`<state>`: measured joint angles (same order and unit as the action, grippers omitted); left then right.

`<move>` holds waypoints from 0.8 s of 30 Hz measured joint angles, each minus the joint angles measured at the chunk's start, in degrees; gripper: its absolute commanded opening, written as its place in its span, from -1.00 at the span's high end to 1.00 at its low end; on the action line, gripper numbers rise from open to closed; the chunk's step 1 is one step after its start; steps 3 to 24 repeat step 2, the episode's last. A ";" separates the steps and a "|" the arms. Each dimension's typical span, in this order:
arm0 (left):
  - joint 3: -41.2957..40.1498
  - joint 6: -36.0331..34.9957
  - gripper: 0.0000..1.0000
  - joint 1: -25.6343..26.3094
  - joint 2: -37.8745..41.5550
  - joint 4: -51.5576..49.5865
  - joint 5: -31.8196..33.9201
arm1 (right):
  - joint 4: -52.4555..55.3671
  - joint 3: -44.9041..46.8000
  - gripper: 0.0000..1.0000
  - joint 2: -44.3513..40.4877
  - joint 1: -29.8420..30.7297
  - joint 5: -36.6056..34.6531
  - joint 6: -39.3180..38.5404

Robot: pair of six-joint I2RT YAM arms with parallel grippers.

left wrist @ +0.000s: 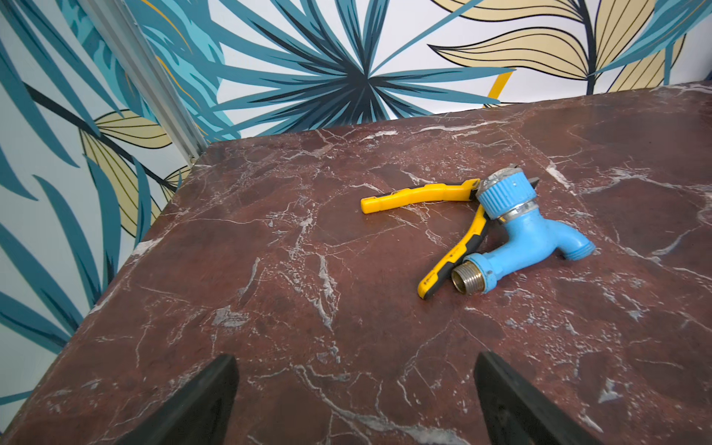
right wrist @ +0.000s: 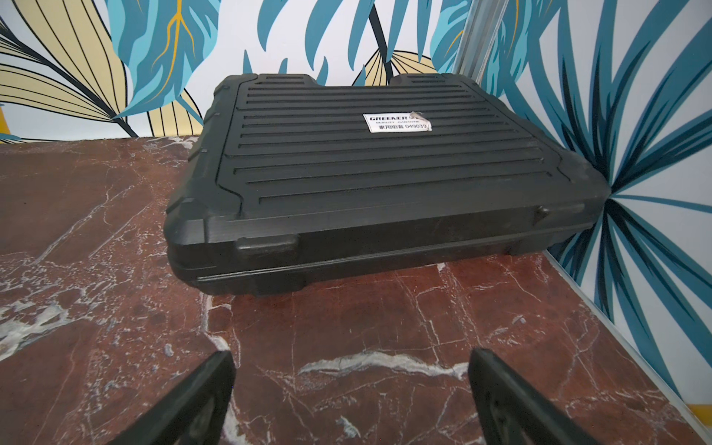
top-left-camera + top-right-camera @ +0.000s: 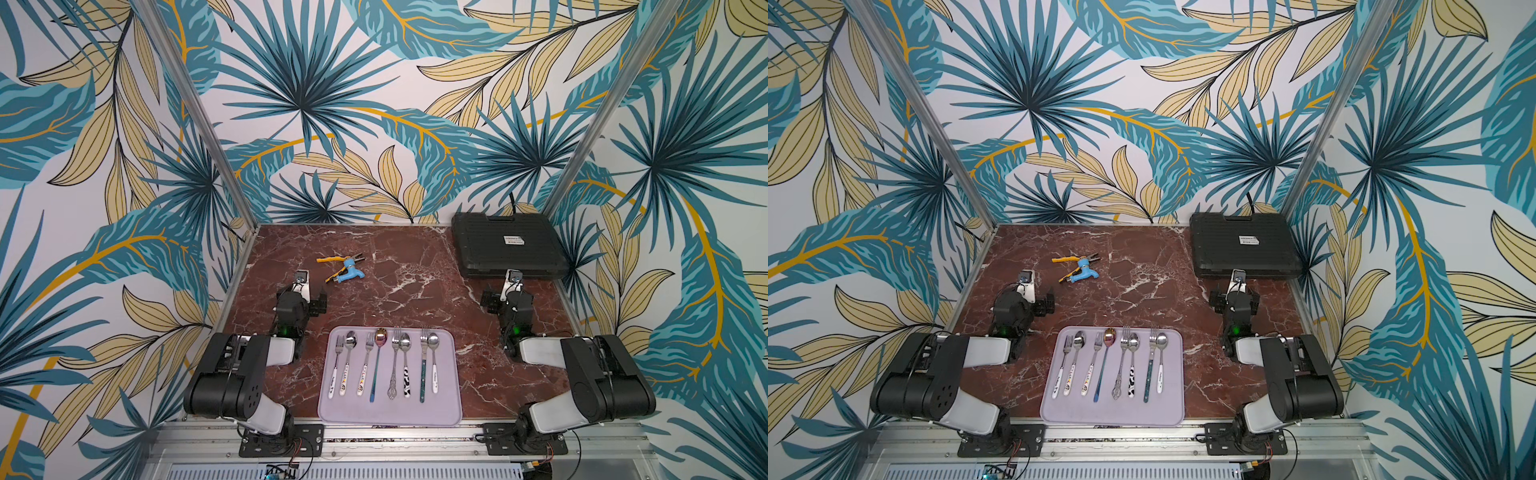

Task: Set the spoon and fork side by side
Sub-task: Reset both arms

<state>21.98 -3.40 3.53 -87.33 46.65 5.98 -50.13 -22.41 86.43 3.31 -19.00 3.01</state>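
Note:
A lilac tray (image 3: 390,411) lies at the table's front middle in both top views. On it lie several forks and spoons in pairs, handles toward the front, such as a fork (image 3: 339,357) beside a spoon (image 3: 350,341) at its left end, and a rose-gold spoon (image 3: 380,336). My left gripper (image 3: 319,303) rests left of and behind the tray, open and empty; its wrist view shows bare marble between the fingertips (image 1: 356,358). My right gripper (image 3: 491,301) sits right of and behind the tray, open and empty (image 2: 352,353). No cutlery shows in either wrist view.
Yellow-handled pliers (image 3: 332,266) and a blue plastic tap (image 3: 351,270) lie together at the back left, ahead of my left gripper (image 1: 512,239). A shut black tool case (image 3: 507,245) fills the back right corner, just ahead of my right gripper (image 2: 385,173). Patterned walls enclose the table.

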 measured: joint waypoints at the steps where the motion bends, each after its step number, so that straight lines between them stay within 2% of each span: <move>1: 0.00 0.00 -1.00 0.00 0.00 -0.02 -0.17 | 0.00 0.00 -0.99 0.00 0.00 0.04 0.00; 24: 0.00 0.00 -1.00 0.00 0.00 -0.04 -0.35 | 0.00 0.00 -0.99 0.00 0.00 0.04 0.00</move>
